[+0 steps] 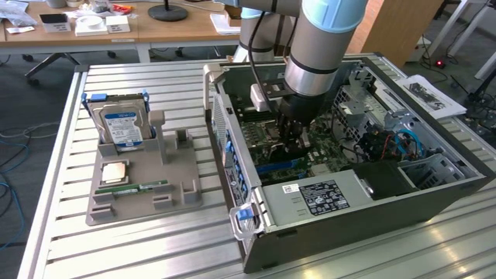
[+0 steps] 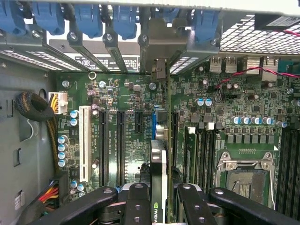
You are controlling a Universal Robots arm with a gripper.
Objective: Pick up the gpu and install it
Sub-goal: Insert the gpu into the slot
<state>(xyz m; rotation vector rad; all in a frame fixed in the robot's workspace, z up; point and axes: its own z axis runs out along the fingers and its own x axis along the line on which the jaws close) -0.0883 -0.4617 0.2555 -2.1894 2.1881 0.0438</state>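
Note:
My gripper (image 1: 298,132) reaches down into the open computer case (image 1: 232,145), just above the motherboard (image 1: 326,154). In the wrist view the gripper (image 2: 159,199) is shut on the gpu (image 2: 158,164), a thin dark card seen edge-on between the black fingers (image 2: 136,201). The card stands upright along a blue expansion slot (image 2: 153,124). Its metal end bracket (image 2: 159,70) points at the rear slot openings under the blue latches (image 2: 117,21). I cannot tell whether the card's edge sits fully in the slot.
Left of the case a grey tray (image 1: 174,200) holds a silver hard drive (image 1: 122,128), a green memory stick (image 1: 143,188) and a CPU (image 1: 115,172). Inside the case are a power supply (image 1: 326,197), a CPU socket (image 2: 243,176), a white slot (image 2: 85,143) and cables (image 2: 33,108).

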